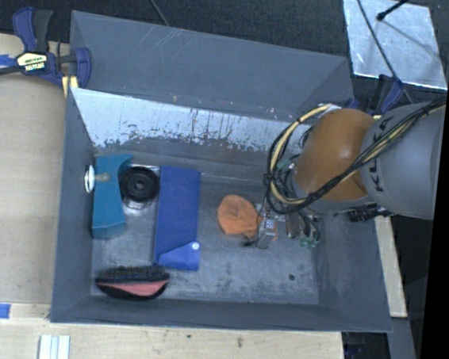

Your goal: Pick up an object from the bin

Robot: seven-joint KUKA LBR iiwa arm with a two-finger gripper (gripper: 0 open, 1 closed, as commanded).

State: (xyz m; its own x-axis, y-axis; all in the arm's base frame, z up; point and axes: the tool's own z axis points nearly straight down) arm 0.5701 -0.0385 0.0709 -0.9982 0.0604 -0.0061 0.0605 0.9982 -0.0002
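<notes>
Now, end effector (266,233): low over the bin floor, toward 3 o'clock from the floor's middle, hanging under the arm's wrist.
End effector state: cannot tell whether it is apart or together; the tip is small and dark against the floor, and nothing can be seen clamped in it.
Orange lump (236,216): a soft, rounded, crumpled-looking thing at 9 o'clock from the end effector, just beside it; whether the two touch cannot be told. It is the nearest thing to the end effector.
Wrist cover (334,158): an orange-brown dome at 1 o'clock from the end effector, with yellow and black cables (284,161) looped round its left side.
Arm (406,162): grey, coming in from 3 o'clock over the bin's right wall.
Blue box (177,213): a flat oblong lying lengthwise from 12 to 6 o'clock, at 9 o'clock from the orange lump and apart from it.
Black disc (139,183): round, with a dark centre, touching the blue box's upper left edge.
Teal block (111,195): at 9 o'clock from the black disc, just beside it, near the left wall.
Brush (132,281): black bristles over a pink body, lying flat at 7 o'clock from the blue box, near the front wall.
Bin (211,78): grey metal, with sloping walls.
</notes>
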